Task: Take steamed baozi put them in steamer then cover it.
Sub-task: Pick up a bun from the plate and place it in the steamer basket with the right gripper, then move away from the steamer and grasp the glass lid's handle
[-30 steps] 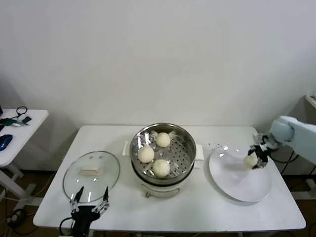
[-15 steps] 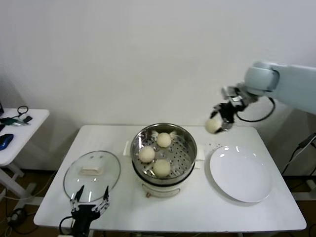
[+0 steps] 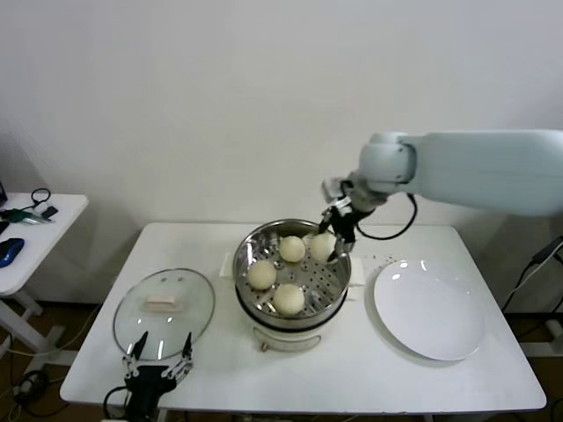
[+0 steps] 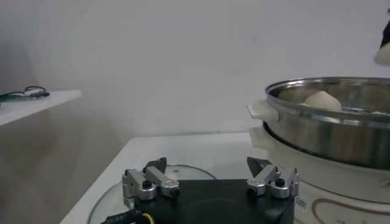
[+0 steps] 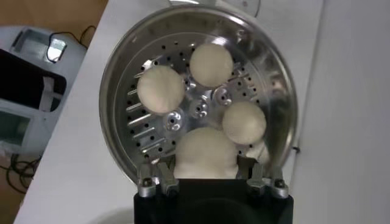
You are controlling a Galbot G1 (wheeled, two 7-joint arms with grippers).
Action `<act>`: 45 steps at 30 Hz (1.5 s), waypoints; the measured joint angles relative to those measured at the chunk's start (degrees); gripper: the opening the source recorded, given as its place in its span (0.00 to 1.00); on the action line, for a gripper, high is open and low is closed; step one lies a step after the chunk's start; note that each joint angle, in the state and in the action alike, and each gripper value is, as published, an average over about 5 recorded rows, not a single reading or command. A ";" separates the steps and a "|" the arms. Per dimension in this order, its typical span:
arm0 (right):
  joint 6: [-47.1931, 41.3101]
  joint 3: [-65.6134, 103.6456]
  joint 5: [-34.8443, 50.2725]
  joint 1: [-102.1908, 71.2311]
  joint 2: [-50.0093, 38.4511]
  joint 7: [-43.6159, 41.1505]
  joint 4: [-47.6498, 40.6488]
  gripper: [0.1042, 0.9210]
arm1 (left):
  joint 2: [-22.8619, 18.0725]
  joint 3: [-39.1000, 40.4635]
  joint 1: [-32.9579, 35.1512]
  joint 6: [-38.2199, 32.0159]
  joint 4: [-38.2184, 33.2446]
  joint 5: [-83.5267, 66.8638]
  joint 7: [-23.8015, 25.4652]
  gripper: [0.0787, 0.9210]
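The shiny steel steamer (image 3: 255, 246) stands mid-table on its white pot base. Three cream-white baozi lie in it (image 3: 260, 274), (image 3: 291, 249), (image 3: 288, 299). My right gripper (image 3: 327, 239) is shut on a fourth baozi (image 3: 321, 247) and holds it over the basket's far right side; in the right wrist view this baozi (image 5: 206, 153) sits between the fingers above the steamer (image 5: 122, 67). The clear glass cover (image 3: 164, 303) with its cream handle lies on the table left of the steamer. My left gripper (image 3: 160, 360) is open and empty at the front table edge, near the cover.
An empty white plate (image 3: 428, 310) lies right of the steamer. A small side table (image 3: 35, 230) with cables and a blue object stands at the far left. In the left wrist view the steamer's wall (image 4: 329, 131) rises close by.
My right gripper has carried the baozi leftward and up from above the plate to over the steamer's right side. The left arm has not moved.
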 measured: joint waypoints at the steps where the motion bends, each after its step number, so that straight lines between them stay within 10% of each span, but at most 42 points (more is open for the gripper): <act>1: -0.24 0.06 -0.25 -0.77 0.27 0.32 -0.16 0.70 | -0.01 0.01 -0.02 -0.01 0.04 0.02 0.00 0.88; 29: -1.29 4.27 -3.56 -9.24 2.96 3.11 -4.65 0.88 | -0.19 -0.18 -0.19 0.05 -0.16 0.19 -0.23 0.88; 45: -2.99 28.07 0.97 -16.98 -17.96 13.87 -0.90 0.88 | 0.73 0.12 -1.74 3.36 -0.84 -0.34 -1.23 0.88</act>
